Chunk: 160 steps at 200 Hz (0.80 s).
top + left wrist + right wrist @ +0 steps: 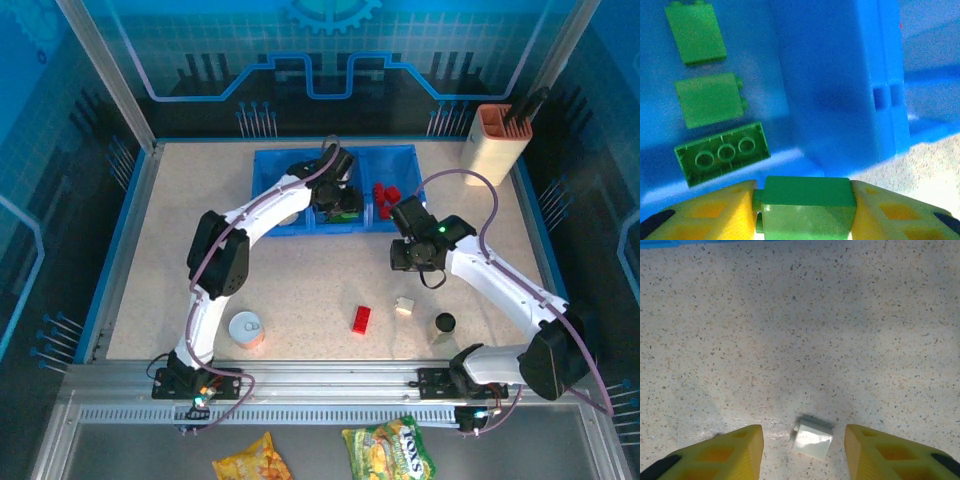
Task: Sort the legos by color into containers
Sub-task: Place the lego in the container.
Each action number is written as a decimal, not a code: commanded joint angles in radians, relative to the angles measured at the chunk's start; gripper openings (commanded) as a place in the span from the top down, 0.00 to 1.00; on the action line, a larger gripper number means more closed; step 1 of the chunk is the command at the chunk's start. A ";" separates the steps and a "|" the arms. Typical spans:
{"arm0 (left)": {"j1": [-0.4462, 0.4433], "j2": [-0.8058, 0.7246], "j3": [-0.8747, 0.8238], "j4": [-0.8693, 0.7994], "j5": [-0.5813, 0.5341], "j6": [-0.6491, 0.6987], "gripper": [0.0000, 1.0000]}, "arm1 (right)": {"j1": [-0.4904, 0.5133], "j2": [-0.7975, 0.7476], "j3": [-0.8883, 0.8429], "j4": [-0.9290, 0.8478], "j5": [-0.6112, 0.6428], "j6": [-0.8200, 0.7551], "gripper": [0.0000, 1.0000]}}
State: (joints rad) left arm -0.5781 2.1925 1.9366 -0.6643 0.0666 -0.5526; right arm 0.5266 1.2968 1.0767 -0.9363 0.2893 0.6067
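Currently the left tool [807, 212] pinches a green brick [807, 197] above the blue bin [840, 75], in whose compartment three more green bricks [720, 152] lie. The right tool [802, 460] hangs spread over the bench [800, 315], with a cream brick [812, 440] lying between its fingers and touching neither. A red brick [361, 318] lies on the bench near the cream one, and other red bricks [385, 192] sit in the bin's right compartment.

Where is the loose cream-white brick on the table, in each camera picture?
Top external: cream-white brick lies lower centre, right of the red brick.
Right wrist: low centre, between the fingers of the right gripper.
Left wrist: camera faces the blue bin instead.
Shared landmark: the speckled tabletop.
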 commanded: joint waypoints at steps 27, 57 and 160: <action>0.039 0.080 0.075 0.051 0.084 -0.061 0.51 | -0.013 -0.047 0.010 -0.041 0.021 0.016 0.52; 0.049 0.108 0.090 0.074 0.103 -0.073 0.51 | -0.011 -0.047 0.014 -0.049 0.026 0.015 0.52; 0.063 0.113 0.088 0.100 0.143 -0.098 0.44 | -0.005 -0.055 0.013 -0.050 0.020 0.017 0.52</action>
State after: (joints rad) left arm -0.5213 2.2978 1.9949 -0.5838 0.1776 -0.6308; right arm 0.5270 1.2655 1.0767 -0.9611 0.3004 0.6067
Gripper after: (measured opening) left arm 0.564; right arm 0.477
